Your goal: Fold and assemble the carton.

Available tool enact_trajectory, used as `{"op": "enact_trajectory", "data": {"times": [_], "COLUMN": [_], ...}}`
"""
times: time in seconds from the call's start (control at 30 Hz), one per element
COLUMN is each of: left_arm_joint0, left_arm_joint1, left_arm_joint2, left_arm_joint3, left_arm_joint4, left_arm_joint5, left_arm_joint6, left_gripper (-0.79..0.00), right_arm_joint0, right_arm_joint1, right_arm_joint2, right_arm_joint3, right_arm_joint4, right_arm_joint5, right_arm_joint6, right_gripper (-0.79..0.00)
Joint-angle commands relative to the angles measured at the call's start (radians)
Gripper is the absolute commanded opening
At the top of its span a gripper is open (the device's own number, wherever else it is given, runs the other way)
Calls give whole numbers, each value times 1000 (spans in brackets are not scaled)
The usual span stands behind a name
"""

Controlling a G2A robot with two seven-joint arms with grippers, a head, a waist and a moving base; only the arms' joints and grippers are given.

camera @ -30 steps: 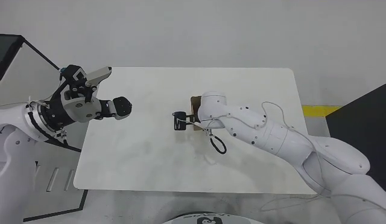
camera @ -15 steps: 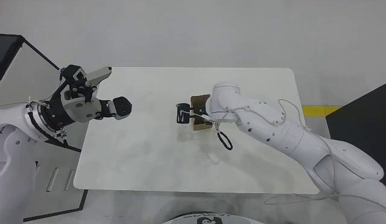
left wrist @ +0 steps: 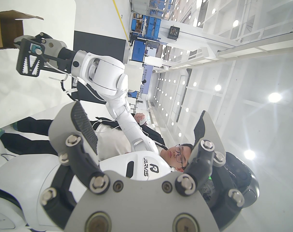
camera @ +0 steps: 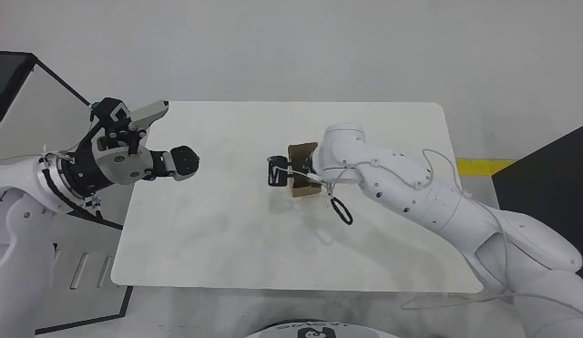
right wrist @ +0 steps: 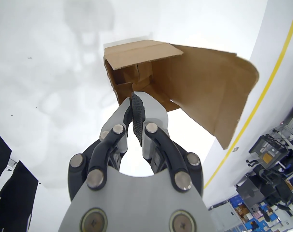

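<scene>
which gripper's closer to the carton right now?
Right. Right gripper sits at the open end of the carton, jaws shut; left gripper is over the edge of the table on its own side, jaws open, well clear.

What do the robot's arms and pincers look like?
The right arm and left arm are smooth white shells with black joints; a black cable loops by the right. The left gripper and right gripper have grey fingers, ribbed black pads, silver bolts.

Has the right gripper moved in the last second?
Yes. The right gripper rose slightly and is still moving.
</scene>
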Motion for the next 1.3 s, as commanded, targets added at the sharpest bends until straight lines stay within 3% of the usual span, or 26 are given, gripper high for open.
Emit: {"op": "enact_trajectory", "data": {"times": [0.0,0.47,1.27], "left_arm_joint0": [0,0,0], "left_arm_joint1": [0,0,0], "left_arm_joint2": [0,0,0], "left_arm_joint3": [0,0,0], "left_arm_joint4": [0,0,0], "left_arm_joint5": [0,0,0], "left_arm_joint6": [0,0,0], "left_gripper": [0,0,0], "right_arm_joint0": [6,47,26], "right_arm_joint1": [-8,-83,-99], "right_arm_joint2": [-6,-63,-36], "right_arm_joint3": [19,168,180], "right_arm_joint4": [5,15,-23], "right_arm_joint5": [-13,-34,-12], "right_arm_joint6": [-9,-55,-12], "right_gripper": [-785,-785,-785]}}
